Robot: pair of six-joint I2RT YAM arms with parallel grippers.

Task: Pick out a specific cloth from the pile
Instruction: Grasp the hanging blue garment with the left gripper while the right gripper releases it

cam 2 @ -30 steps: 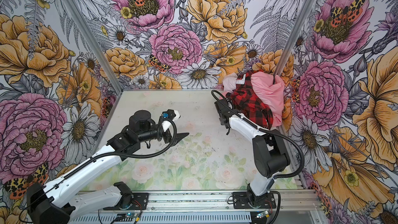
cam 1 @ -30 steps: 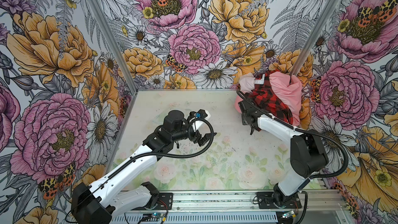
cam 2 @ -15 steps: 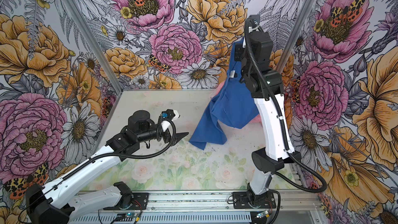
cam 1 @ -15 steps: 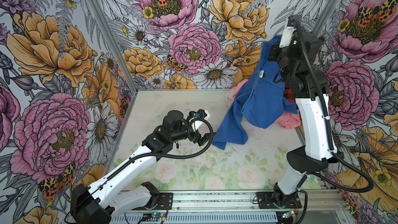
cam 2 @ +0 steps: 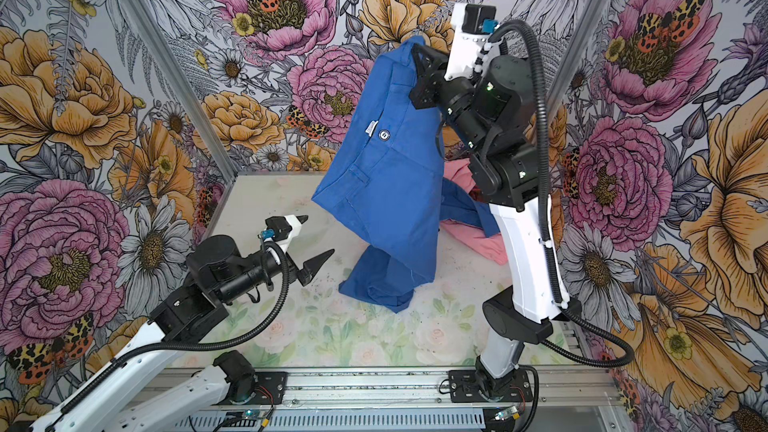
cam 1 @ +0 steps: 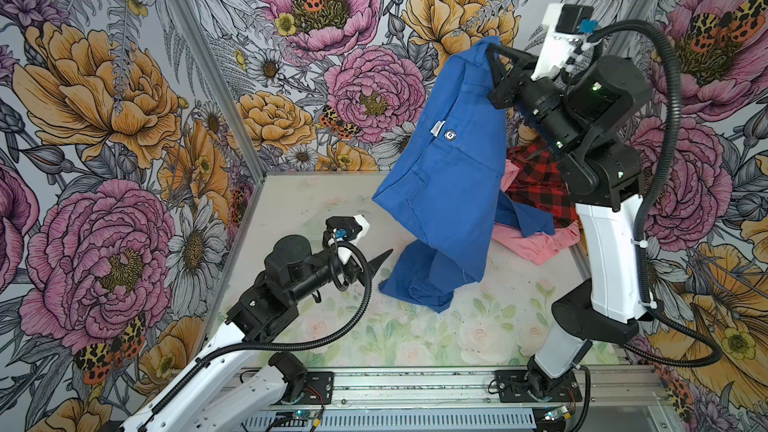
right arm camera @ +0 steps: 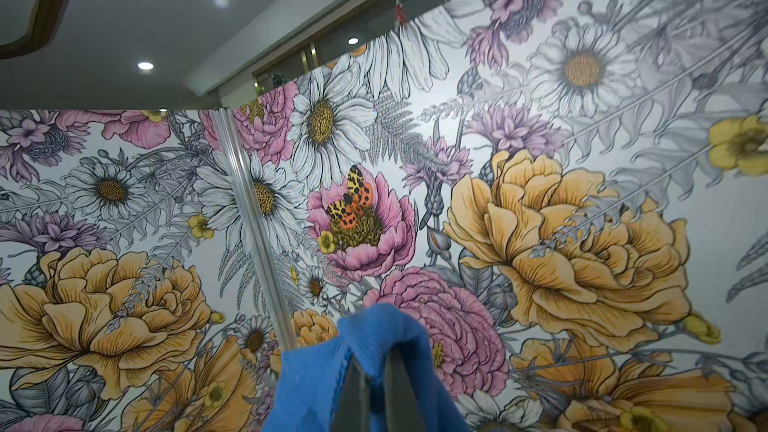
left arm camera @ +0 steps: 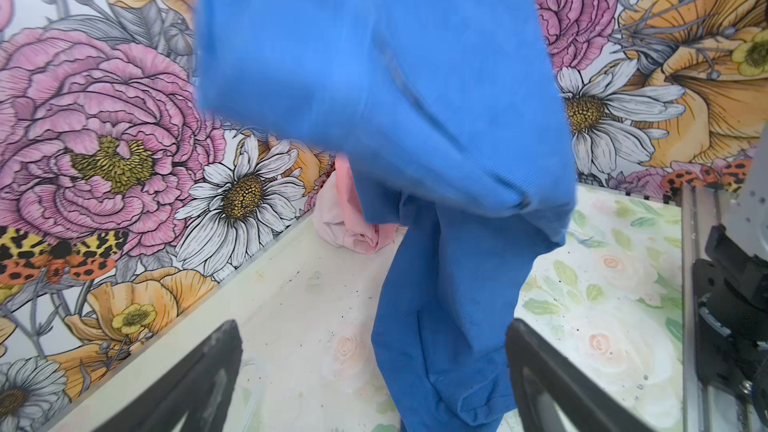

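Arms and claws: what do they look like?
The left arm and right arm have white links and black joints, each trailed by a black ribbed hose. The left claw and right claw have black triangular fingers under a white camera mount with a blue plug. Green lights dot the right arm's joints.

Blue cloth [left arm camera: 415,118], blurred, hangs centrally, lower end on table [left arm camera: 291,317]; pink garment [left arm camera: 349,222] behind. Left gripper [left arm camera: 374,326] spread wide, apparently clear of it.
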